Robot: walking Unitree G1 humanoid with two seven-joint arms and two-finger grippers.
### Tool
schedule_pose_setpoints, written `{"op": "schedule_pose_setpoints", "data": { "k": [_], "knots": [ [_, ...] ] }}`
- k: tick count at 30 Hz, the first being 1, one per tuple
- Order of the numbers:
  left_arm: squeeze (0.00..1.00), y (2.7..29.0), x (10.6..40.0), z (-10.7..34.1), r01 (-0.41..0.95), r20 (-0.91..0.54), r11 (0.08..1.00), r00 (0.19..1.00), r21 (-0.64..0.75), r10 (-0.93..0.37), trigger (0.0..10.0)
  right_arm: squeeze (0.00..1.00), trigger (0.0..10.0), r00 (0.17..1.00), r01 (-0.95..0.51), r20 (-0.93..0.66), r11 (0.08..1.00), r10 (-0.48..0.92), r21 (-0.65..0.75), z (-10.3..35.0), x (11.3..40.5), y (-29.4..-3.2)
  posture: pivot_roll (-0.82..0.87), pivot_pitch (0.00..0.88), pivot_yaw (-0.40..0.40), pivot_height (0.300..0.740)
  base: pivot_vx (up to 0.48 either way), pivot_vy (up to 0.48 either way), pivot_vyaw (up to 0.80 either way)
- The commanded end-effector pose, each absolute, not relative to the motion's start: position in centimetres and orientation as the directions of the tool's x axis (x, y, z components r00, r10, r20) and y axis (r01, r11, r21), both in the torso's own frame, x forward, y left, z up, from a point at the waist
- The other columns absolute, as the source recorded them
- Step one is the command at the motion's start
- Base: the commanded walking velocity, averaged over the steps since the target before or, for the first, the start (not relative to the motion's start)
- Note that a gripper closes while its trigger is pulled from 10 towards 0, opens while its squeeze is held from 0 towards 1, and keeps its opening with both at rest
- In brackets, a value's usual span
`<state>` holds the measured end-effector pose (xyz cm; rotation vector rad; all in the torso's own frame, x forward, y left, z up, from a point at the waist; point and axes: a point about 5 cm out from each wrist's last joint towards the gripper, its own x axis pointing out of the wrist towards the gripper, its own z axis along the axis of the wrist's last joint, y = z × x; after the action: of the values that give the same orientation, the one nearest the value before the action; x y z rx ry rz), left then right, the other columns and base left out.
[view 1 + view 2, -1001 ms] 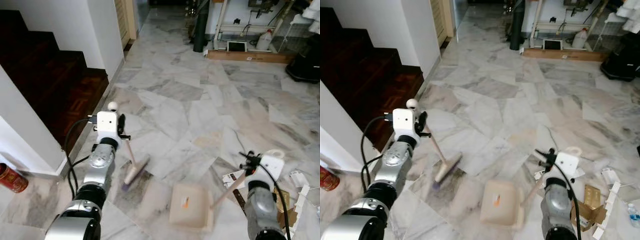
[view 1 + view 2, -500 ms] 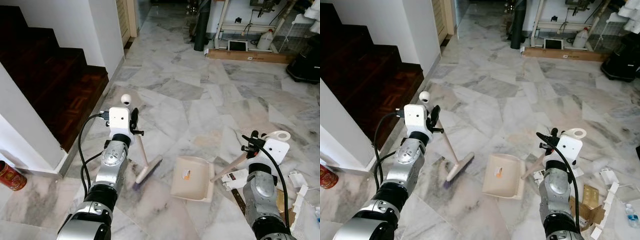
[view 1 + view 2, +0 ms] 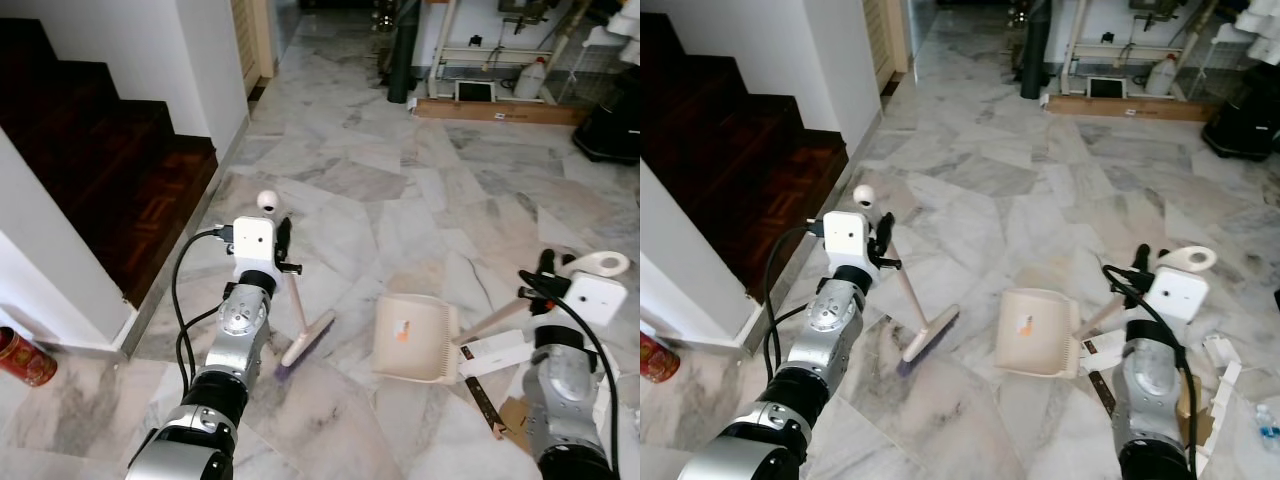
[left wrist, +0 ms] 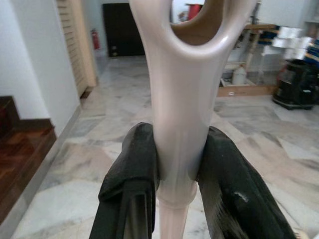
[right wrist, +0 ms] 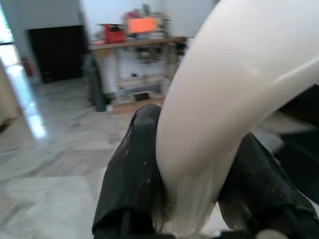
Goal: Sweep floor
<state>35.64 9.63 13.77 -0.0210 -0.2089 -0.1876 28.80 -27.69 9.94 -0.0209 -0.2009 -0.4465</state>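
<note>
My left gripper point(image 3: 283, 243) is shut on the pale handle of a small broom point(image 3: 297, 305); its brush head point(image 3: 308, 344) rests on the marble floor point(image 3: 400, 190). In the left wrist view both black fingers point(image 4: 134, 169) clamp the broom handle point(image 4: 179, 124). My right gripper point(image 3: 545, 278) is shut on the handle of a cream dustpan point(image 3: 415, 338), which lies on the floor right of the brush with its open mouth toward the broom. The right wrist view has the fingers point(image 5: 134, 174) squeezing the dustpan handle point(image 5: 219, 114).
Dark wooden stairs point(image 3: 110, 170) and a white wall rise at the left. A red can point(image 3: 22, 357) stands by the wall base. Paper and cardboard scraps point(image 3: 500, 355) litter the floor at the right. A shelf frame, a jug point(image 3: 528, 78) and a black bin stand far back.
The background has not shifted. Both arms have moved: the broom has moved to the right, the dustpan away from me and to the right, and the dustpan has swung round.
</note>
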Motion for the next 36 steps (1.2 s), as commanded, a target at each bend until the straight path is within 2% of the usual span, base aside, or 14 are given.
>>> {"op": "schedule_pose_setpoints", "data": {
  "k": [1, 4, 8, 14, 21, 30, 36],
  "knots": [
    [0.0, 10.4, 36.4, 15.4, 0.175, 0.257, 0.984, 0.95, 0.036, -0.178, 10.0, 0.0, 10.0, 0.866, 0.435, 0.248, 0.899, -0.433, 0.053, 11.2, 29.1, -27.6, -0.19, 0.0, 0.071, 0.74, 0.0, 0.0, 0.0],
    [0.0, 11.7, 36.9, 15.7, 0.12, 0.26, 0.993, 0.958, 0.017, -0.12, 10.0, 0.0, 10.0, 0.886, 0.403, 0.232, 0.914, -0.402, 0.046, 11.2, 29.6, -26.7, -0.21, 0.0, 0.048, 0.74, 0.0, 0.0, 0.0],
    [0.0, 12.1, 36.8, 15.2, 0.076, 0.249, 0.997, 0.966, -0.013, -0.071, 10.0, 0.0, 10.0, 0.901, 0.371, 0.233, 0.928, -0.366, 0.027, 11.4, 30.0, -26.3, -0.2, 0.0, 0.043, 0.74, 0.0, 0.0, 0.0],
    [0.0, 11.8, 36.7, 15.6, 0.111, 0.264, 0.994, 0.958, 0.014, -0.111, 10.0, 0.0, 10.0, 0.898, 0.373, 0.233, 0.927, -0.374, 0.048, 11.6, 30.5, -26.0, -0.18, 0.0, 0.061, 0.74, 0.169, 0.0, 0.0],
    [0.0, 12.8, 37.1, 16.1, 0.087, 0.28, 0.996, 0.956, 0.017, -0.088, 10.0, 0.0, 10.0, 0.922, 0.329, 0.194, 0.942, -0.335, 0.064, 10.6, 30.9, -23.8, -0.16, 0.0, 0.055, 0.74, 0.274, 0.0, 0.0],
    [0.0, 13.3, 37.0, 15.9, 0.082, 0.272, 0.996, 0.958, 0.022, -0.085, 10.0, 0.0, 10.0, 0.921, 0.333, 0.186, 0.94, -0.342, 0.081, 10.5, 30.8, -23.9, -0.17, 0.0, 0.065, 0.74, 0.337, 0.0, 0.0],
    [0.0, 13.4, 37.2, 16.1, 0.079, 0.272, 0.997, 0.959, 0.016, -0.081, 10.0, 0.0, 10.0, 0.925, 0.323, 0.186, 0.943, -0.332, 0.077, 10.3, 30.8, -23.6, -0.17, 0.0, 0.065, 0.74, 0.354, 0.0, -0.69]
  ]
}}
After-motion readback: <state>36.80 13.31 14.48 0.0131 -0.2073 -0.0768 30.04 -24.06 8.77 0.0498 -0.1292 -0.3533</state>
